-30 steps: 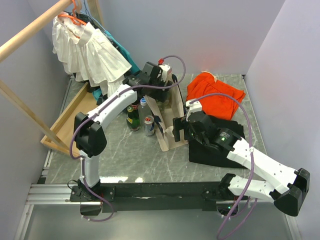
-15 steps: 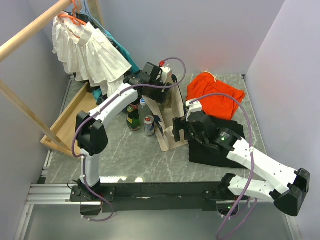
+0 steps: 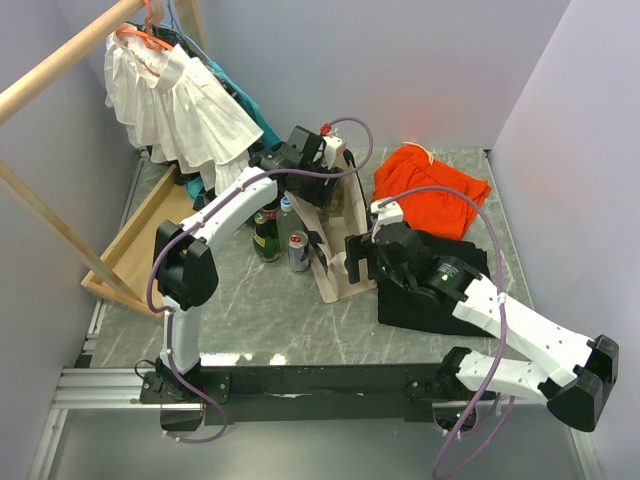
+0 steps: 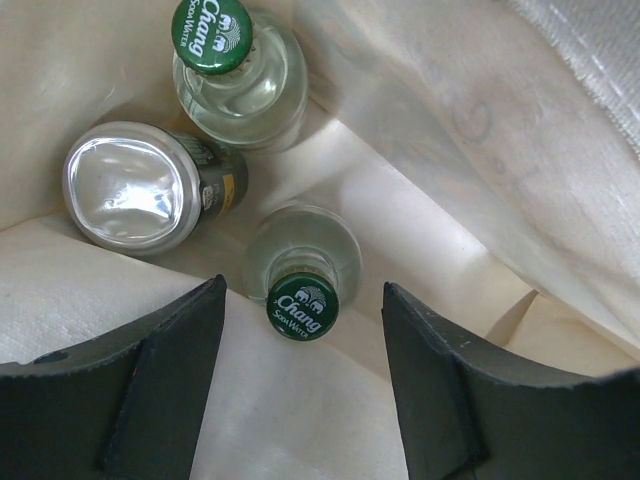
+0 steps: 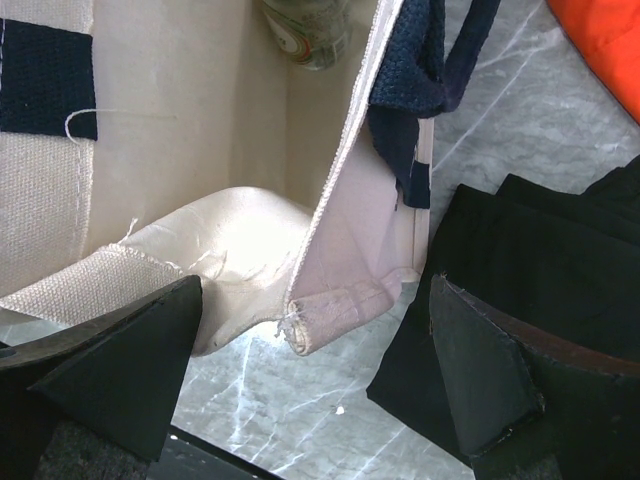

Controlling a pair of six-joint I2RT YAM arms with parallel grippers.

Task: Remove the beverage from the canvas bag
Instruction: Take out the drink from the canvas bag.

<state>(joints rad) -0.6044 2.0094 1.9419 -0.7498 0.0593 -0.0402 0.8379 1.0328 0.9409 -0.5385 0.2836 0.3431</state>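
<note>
I see my left gripper (image 4: 303,295) spread wide at the mouth of the cream canvas bag (image 4: 430,230), its dark fingers (image 4: 170,380) flanking a clear glass bottle (image 4: 300,262) with a round green cap, beside a shiny can (image 4: 135,190).

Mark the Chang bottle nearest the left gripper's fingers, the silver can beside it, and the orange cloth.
Chang bottle (image 4: 302,310), left wrist view, on its green cap.
silver can (image 4: 133,187), left wrist view, on its shiny end.
orange cloth (image 3: 430,185), top external view, on the middle of the bundle.
</note>
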